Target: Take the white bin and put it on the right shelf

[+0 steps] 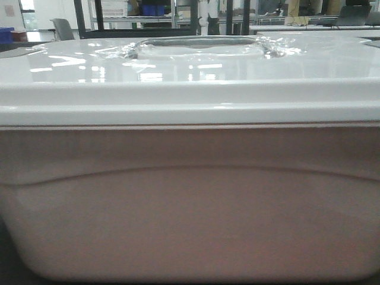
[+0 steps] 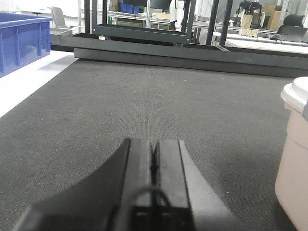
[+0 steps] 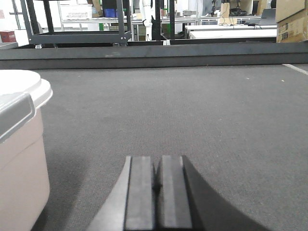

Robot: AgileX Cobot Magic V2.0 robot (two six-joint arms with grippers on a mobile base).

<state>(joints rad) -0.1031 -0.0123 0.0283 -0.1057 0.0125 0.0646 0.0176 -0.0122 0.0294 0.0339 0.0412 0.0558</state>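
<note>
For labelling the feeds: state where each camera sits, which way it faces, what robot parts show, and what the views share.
Front: low, close against the bin, facing its side and lid; no robot part shows.
Left wrist: behind the shut left gripper, looking forward over the mat; bin at right edge, blue crate far left.
Right wrist: behind the shut right gripper, also looking forward; bin at left edge.
Shared: all three see the bin; both wrist views see the mat.
</note>
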